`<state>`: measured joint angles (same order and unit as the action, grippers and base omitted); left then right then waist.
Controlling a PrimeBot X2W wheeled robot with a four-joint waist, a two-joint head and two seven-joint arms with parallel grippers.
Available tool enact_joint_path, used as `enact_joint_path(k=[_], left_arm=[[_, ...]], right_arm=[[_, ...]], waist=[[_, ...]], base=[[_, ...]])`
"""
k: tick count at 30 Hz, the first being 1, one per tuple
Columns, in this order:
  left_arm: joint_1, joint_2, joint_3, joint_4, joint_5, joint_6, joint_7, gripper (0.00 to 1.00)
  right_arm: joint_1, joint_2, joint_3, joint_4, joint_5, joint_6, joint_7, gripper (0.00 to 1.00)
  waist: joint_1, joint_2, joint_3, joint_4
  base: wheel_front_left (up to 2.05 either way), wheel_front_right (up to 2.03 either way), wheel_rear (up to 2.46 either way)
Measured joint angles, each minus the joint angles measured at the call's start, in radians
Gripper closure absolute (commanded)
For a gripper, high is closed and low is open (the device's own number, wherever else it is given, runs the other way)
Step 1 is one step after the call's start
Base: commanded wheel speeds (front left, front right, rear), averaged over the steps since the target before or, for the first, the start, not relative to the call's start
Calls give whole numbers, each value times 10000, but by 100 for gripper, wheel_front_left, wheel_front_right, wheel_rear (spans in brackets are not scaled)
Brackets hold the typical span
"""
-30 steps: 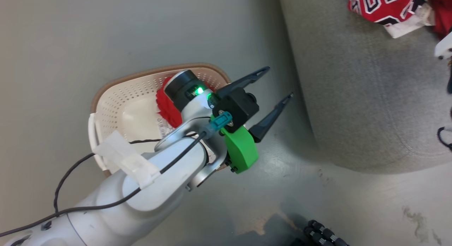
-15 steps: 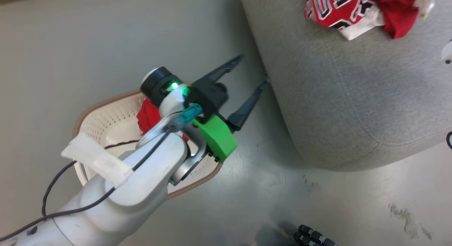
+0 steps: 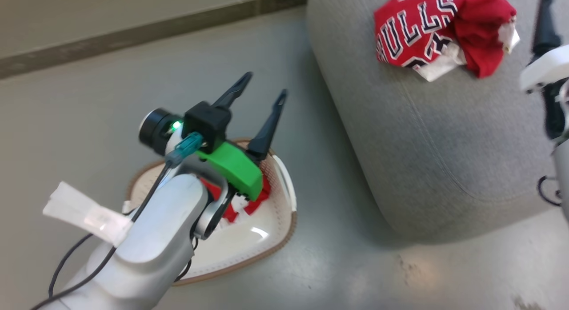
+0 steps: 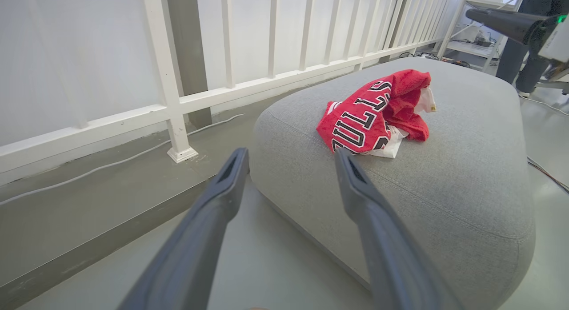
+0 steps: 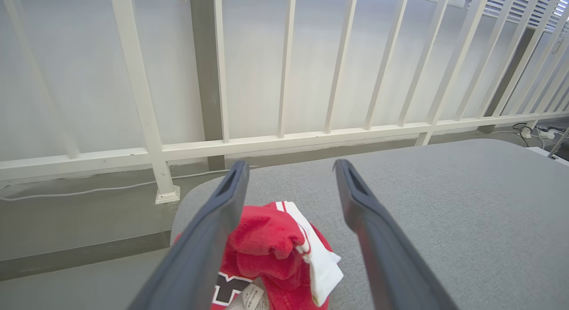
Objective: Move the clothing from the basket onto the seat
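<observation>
A two-armed robot works between a laundry basket (image 3: 276,242) and a grey seat (image 3: 444,123). The cream basket with its brown rim stands on the grey floor (image 3: 89,101), just left of the seat and apart from it. A crumpled red garment (image 3: 263,195) with a touch of white lies inside it, partly hidden by the left arm. The left fingers (image 3: 268,125) hang above the basket's far rim, spread wide and holding nothing. Their tips point up and away towards the far side of the room.

On the seat's far part lies the red jersey (image 3: 422,30), bunched up, with its navy-and-white "BULLS" lettering facing up and a white edge showing beneath. It rests wholly on the cushion, well clear of the basket. The right fingers (image 5: 206,239) hover over the seat just beside the jersey. They too are fully apart and empty, with the red cloth showing below and between them. A white railing (image 4: 173,78) runs along the wall behind the seat.
</observation>
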<state>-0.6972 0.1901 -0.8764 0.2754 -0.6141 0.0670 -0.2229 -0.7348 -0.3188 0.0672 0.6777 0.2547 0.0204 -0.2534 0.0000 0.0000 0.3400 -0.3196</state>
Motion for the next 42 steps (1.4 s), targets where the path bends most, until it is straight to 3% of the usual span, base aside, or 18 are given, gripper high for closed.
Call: enact_joint_path(k=[5, 21, 33, 42], left_arm=[[553, 63, 443, 385, -173, 219, -148, 0], [2763, 489, 2190, 1333, -752, 493, -259, 0], [4222, 880, 3620, 650, -476, 570, -286, 0], [5326, 918, 4700, 48, 104, 570, -288, 0]], right_arm=[[495, 320, 234, -236, -6, 146, -10, 0], [2802, 1386, 401, -723, 54, 102, -10, 0], [4565, 2136, 650, -1941, 182, -314, -10, 0], [5873, 2299, 782, -2901, 98, -679, -10, 0]], waist=[[0, 0, -532, 507], [0, 0, -2322, 2477], [-1, 0, -3601, 3595], [-1, 0, -3980, 3834]], base=[[0, 0, 0], [0, 0, 0], [0, 0, 0], [0, 0, 0]])
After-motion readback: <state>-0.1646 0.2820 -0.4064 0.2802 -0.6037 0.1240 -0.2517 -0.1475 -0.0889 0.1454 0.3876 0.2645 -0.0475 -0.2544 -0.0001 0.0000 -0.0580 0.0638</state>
